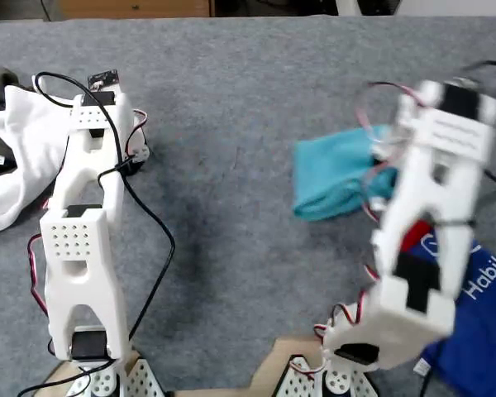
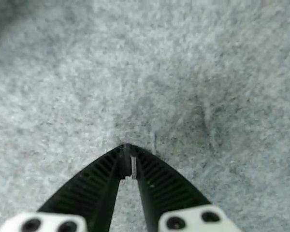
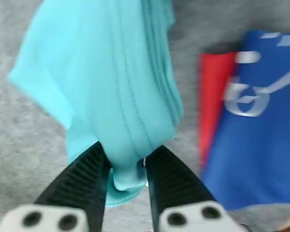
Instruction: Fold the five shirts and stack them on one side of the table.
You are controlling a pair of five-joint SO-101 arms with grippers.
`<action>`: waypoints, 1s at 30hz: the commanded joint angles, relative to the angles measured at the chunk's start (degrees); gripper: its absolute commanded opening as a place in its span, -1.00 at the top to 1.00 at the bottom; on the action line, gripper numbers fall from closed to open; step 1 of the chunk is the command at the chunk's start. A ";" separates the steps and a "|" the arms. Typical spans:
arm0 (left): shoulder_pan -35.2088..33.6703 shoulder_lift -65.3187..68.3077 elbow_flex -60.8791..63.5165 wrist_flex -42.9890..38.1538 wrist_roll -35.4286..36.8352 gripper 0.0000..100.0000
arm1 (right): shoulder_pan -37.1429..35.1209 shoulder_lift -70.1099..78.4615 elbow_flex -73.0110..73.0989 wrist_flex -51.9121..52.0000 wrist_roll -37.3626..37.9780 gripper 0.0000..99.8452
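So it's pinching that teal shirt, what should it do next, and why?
Probably carry the teal shirt onto the blue shirt and let go: the right gripper is shut on it, it looks folded, and the blue one lies beside it.

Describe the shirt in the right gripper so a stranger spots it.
Above the right half of the grey table hangs a folded turquoise shirt, pinched by the right gripper. Its neighbours are a blue shirt and a red shirt; it alone is turquoise.

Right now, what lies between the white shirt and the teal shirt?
High view: the left arm, then bare grey table up to the teal shirt.
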 commanded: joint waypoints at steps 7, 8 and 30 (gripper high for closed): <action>-1.32 -0.22 -2.20 -1.41 -0.09 0.96 | 26.86 -22.55 17.71 1.05 15.91 0.99; -1.32 -0.22 -2.20 -1.41 -0.09 0.96 | 29.32 -23.87 19.21 0.97 17.76 0.99; -1.85 -0.92 -1.93 1.85 -5.54 0.96 | 55.25 -28.44 37.05 -10.73 39.30 0.21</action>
